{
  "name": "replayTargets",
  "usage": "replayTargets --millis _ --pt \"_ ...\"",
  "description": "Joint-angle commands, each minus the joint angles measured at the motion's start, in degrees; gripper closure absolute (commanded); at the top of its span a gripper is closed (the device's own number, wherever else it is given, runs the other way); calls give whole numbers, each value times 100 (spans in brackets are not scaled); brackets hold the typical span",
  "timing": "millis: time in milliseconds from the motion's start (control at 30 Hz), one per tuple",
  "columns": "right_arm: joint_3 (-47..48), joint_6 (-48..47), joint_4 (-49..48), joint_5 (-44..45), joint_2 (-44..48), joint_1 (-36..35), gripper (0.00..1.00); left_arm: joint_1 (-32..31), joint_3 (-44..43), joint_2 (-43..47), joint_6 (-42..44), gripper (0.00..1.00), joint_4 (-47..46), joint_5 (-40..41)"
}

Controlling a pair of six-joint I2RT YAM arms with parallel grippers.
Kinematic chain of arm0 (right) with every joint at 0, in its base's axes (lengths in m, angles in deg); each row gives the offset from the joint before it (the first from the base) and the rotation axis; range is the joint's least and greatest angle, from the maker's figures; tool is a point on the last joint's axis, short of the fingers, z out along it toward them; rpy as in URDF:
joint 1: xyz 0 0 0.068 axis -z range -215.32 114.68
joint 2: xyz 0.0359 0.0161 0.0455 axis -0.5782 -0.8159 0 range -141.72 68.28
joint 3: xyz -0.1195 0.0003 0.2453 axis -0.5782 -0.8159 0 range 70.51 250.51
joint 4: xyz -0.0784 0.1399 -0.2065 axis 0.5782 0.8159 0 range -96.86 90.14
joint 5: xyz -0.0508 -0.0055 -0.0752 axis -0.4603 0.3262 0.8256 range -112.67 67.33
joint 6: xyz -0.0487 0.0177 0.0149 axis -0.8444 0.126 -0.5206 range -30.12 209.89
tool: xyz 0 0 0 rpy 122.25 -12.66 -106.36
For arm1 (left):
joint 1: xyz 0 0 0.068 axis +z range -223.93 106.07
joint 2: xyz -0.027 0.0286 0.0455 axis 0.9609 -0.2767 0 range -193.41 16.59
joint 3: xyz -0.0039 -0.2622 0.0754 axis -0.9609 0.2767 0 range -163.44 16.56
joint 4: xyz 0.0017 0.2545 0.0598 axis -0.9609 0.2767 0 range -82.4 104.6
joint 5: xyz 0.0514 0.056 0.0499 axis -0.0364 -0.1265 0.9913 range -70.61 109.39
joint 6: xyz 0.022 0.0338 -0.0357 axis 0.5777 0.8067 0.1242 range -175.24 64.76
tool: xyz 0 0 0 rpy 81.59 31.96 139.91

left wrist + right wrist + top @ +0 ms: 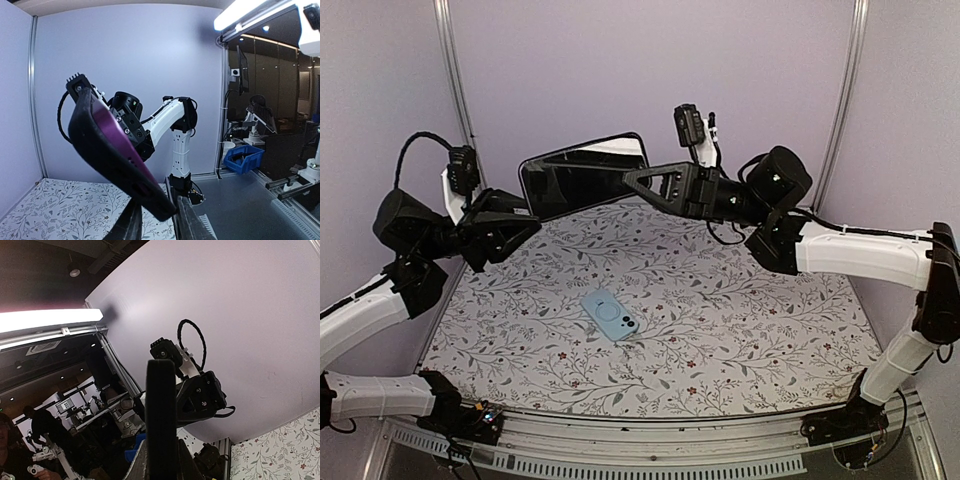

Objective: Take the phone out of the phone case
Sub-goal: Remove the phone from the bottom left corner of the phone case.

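A black phone case [582, 178] hangs in the air above the back of the table, held by the right arm alone. In the top view a glossy dark face, seemingly the phone's screen, fills its rim. My right gripper [635, 180] is shut on its right end; in the right wrist view the case [161, 415] stands edge-on between the fingers [161, 460]. My left gripper [525, 218] is at its left end. In the left wrist view the case [107, 150] slants down, purple on its face, its lower corner between the open fingers [156, 215].
A light blue phone-shaped slab [611, 315] with a ring and camera bump on its back lies flat mid-table on the floral mat [740, 320]. Purple walls and metal posts [455, 80] enclose the back and sides.
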Motion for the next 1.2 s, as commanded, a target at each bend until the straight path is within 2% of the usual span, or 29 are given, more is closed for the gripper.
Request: replayTargets --millis 0,500,1167 --pt "238 467 -622 -347 -53 -178 100 -25 -7 -129 51 74 -161 68" --pt "99 1473 -1437 -646 -41 -176 100 -42 -140 -383 -169 76 -721 -388" --pt "0 1953 -1560 -676 34 -221 100 -122 -473 -782 -132 78 -1009 -446"
